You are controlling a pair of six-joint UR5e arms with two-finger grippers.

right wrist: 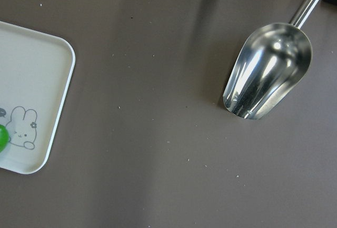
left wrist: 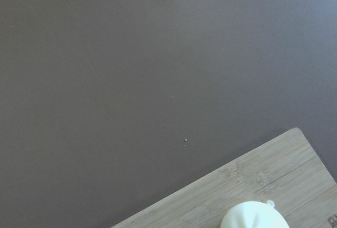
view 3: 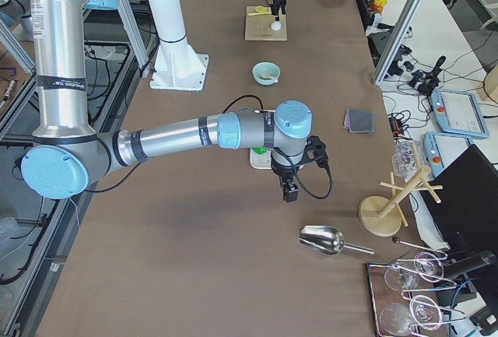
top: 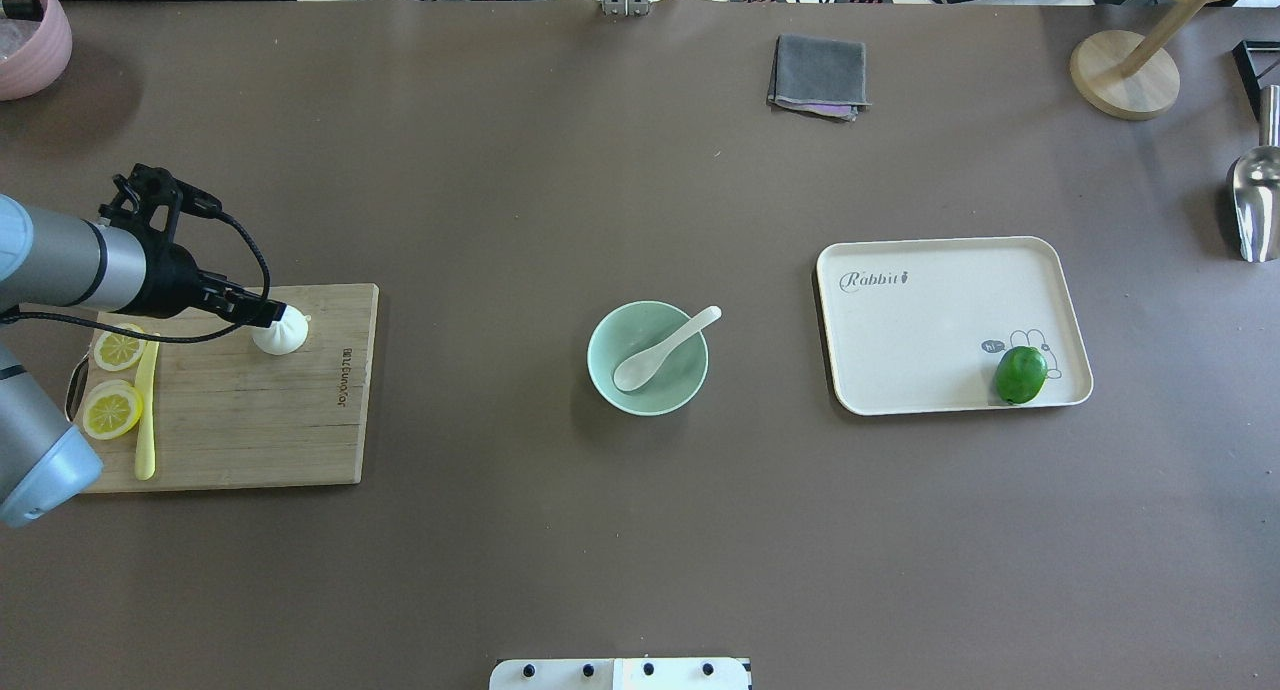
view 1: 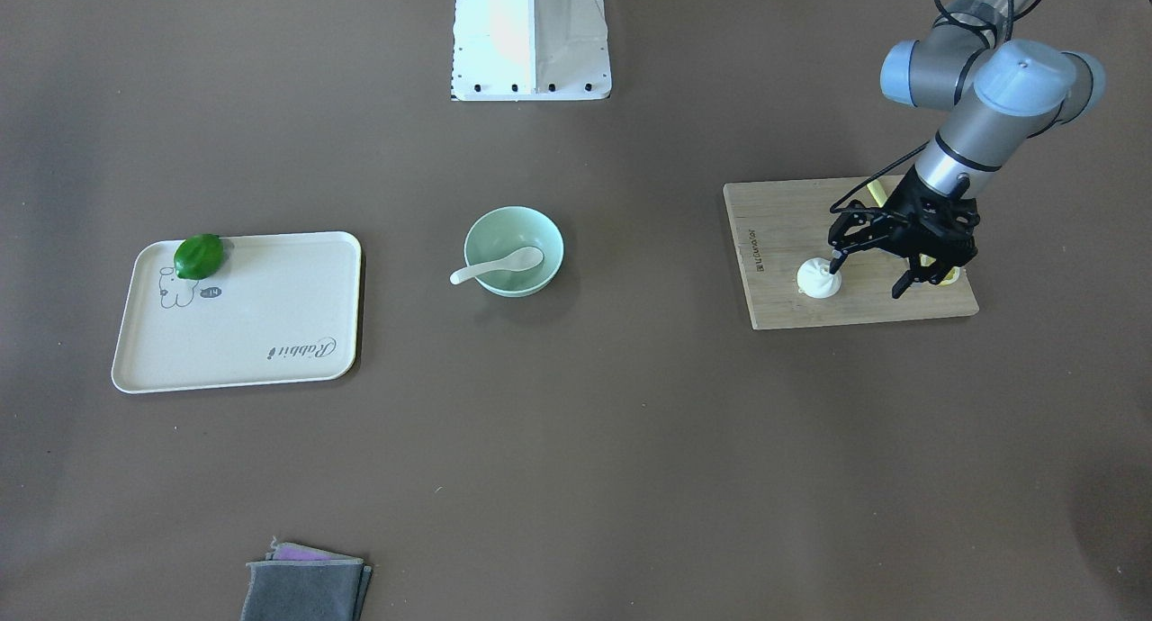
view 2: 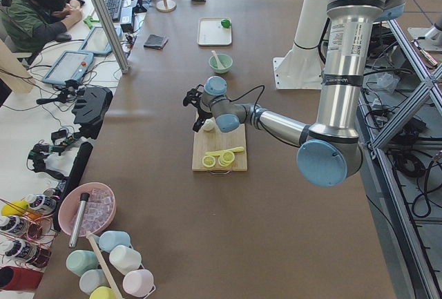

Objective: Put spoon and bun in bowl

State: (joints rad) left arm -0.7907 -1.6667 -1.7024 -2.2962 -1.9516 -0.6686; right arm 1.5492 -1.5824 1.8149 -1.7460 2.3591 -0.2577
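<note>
Brown table (view 1: 630, 441). Left gripper (view 1: 869, 277) has its fingers spread wide and holds nothing. One fingertip (view 1: 836, 264) is right at the edge of the bun (view 1: 818, 280). The bun sits on the cutting board (view 1: 783, 243), well apart from the bowl (view 1: 508, 228). The spoon (view 1: 500, 264) has its scoop in the bowl, handle over the rim. Right gripper (view 3: 289, 191) is above the table between the tray (view 1: 243, 333) and the metal scoop (view 3: 323, 240); can't tell its finger state.

Overhead and front views look down from opposite sides (mirrored), sharing bowl (top: 672, 385); wrist cameras close, downward.
</note>
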